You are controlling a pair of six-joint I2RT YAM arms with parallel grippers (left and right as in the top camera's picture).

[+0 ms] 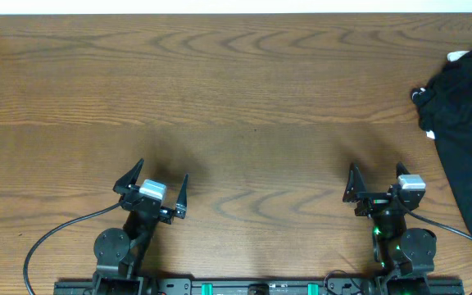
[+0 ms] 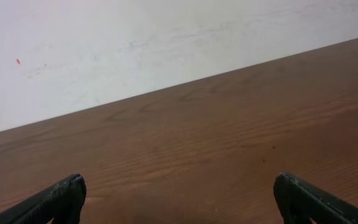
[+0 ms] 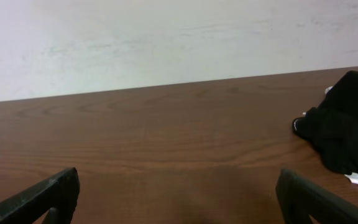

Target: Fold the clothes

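1. The wood-grain desk (image 1: 220,90) carries the garment only at its far right edge.
2. The black T-shirt (image 1: 469,115) lies bunched there, partly out of the overhead view. I judge a careless tug could drag it off the desk, or a pinch could catch several layers at once.
3. My right hand (image 1: 375,166) is released and empty, near the shirt.
4. My left hand (image 1: 163,169), also released, sits well apart and could overreach.
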